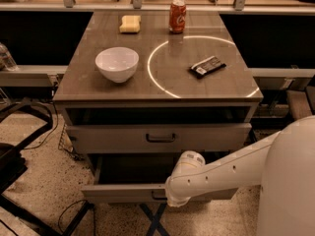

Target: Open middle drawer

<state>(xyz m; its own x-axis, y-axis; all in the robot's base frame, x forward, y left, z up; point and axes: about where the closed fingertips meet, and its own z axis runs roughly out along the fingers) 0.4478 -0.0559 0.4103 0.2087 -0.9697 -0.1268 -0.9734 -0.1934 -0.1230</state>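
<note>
The wide, shallow grey-brown middle drawer already stands well out beneath the taller-fronted grey-brown drawer. The white arm's gripper, also below that drawer, meets the middle drawer's front. Whether it is clenched cannot be told. Little pulling seems left.

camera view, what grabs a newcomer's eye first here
The white robot arm reaching in from the right, its pincer at the dark handle of the low-fronted grey-brown drawer, which stands pulled out. Then the bright light ring on the brown cabinet top, beside a white bowl.
</note>
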